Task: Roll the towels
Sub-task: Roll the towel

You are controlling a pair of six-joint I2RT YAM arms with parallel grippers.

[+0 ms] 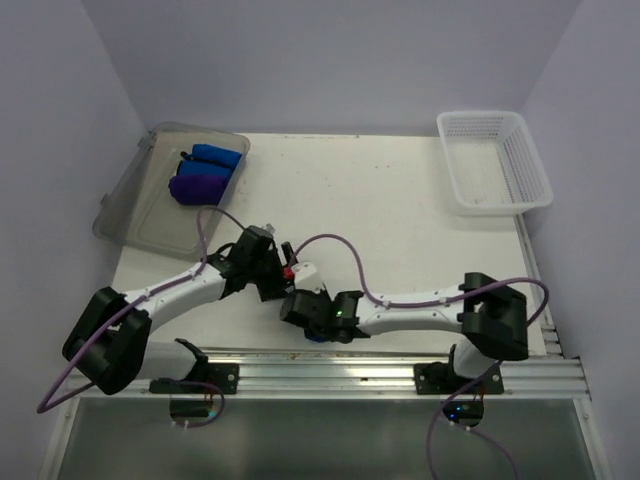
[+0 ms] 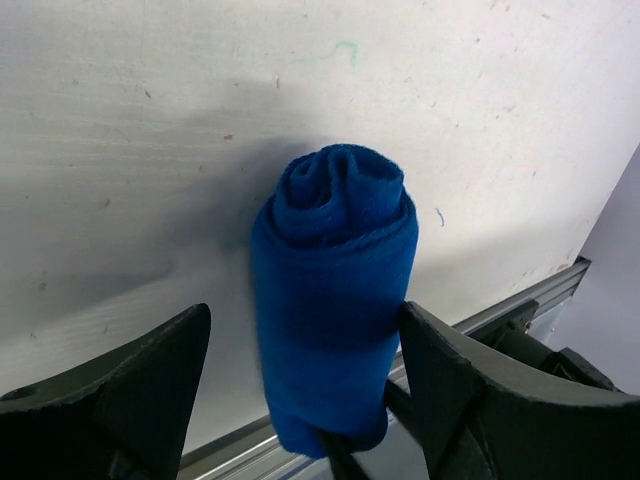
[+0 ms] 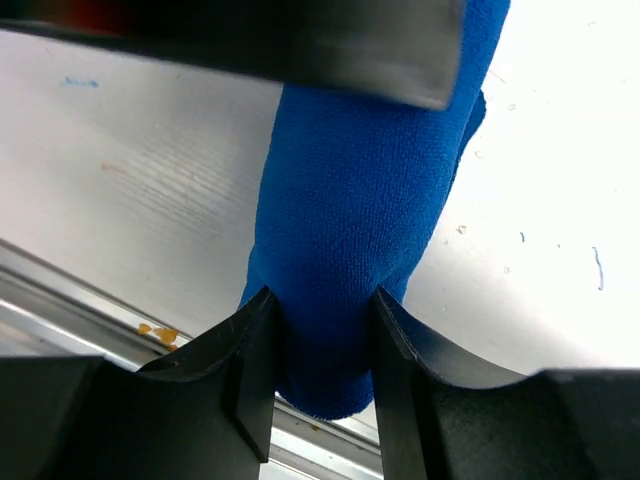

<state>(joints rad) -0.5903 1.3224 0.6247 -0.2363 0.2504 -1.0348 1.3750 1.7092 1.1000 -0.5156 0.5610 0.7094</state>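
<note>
**A:** Item, towels: status?

**B:** Tray (image 1: 130,205), 10 o'clock: two blue rolls (image 1: 213,156) and one purple roll (image 1: 197,187), wound and lying together. One more roll (image 2: 335,290), blue, at 6 o'clock on the near edge of the surface (image 1: 380,220), by the rail (image 1: 400,360). It is wound tight, spiral end showing.

**A:** Tools?

**B:** Right tool (image 3: 322,295): closed on that roll, both fingers pressing into its sides. Left tool (image 2: 305,318): spread wide astride the same roll, one finger touching it, the other apart, gripping nothing.

**A:** Left to do?

**B:** No flat towel in view. By my reckoning the rolling is done or nearly so, and this roll likely wants carrying to the tray.

**A:** Surface and room?

**B:** Surface: white, scuffed, speckled with small marks. Basket (image 1: 495,205), 2 o'clock: white mesh. Walls (image 1: 330,60): pale lilac, on three sides.
</note>
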